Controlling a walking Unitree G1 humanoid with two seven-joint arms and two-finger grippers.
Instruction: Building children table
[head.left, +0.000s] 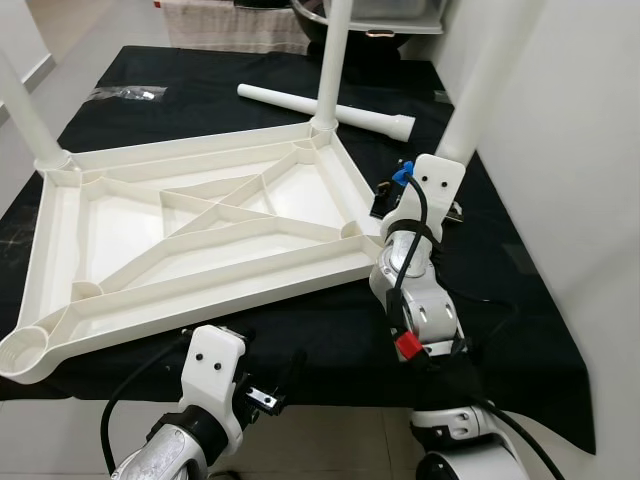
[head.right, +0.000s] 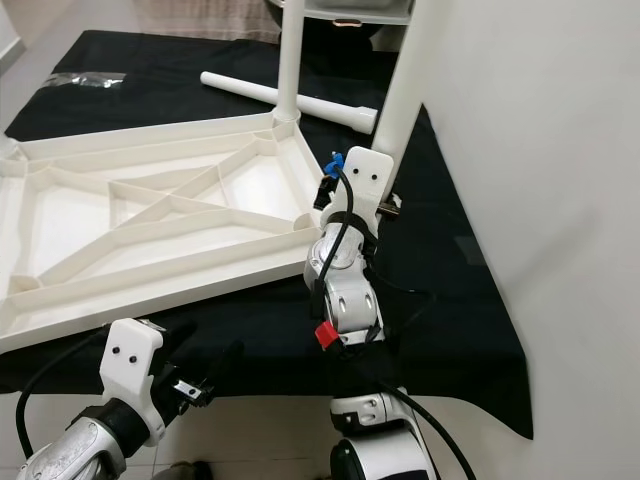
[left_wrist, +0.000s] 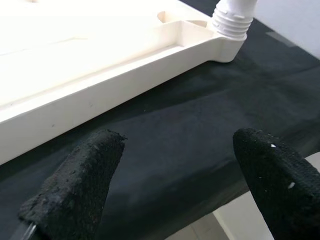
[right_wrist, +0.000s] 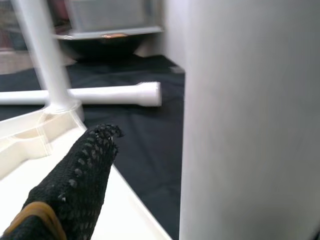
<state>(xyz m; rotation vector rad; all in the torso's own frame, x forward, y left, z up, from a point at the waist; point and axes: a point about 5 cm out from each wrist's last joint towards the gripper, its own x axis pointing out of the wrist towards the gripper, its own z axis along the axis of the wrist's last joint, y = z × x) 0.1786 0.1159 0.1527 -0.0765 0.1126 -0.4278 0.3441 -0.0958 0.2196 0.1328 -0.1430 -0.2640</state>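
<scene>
White ribbed plastic tabletop lies upside down on the black cloth-covered table, underside ribs facing up. We count three white tubular plastic legs standing in corner sockets: far-left leg, far-middle leg, near-right leg. A fourth loose white leg lies flat on the cloth behind the top. The near-left round socket is empty.

Our right gripper sits at the near-right leg's base; one black finger is just beside the leg. We cannot tell whether it clamps. Our left gripper hovers at the cloth's near edge, fingers well apart, holding nothing.

Judgement: parts look light, stiff, smooth and somewhat slippery. We would grip the loose leg mid-shaft, squarely, since a tube rolls easily.
</scene>
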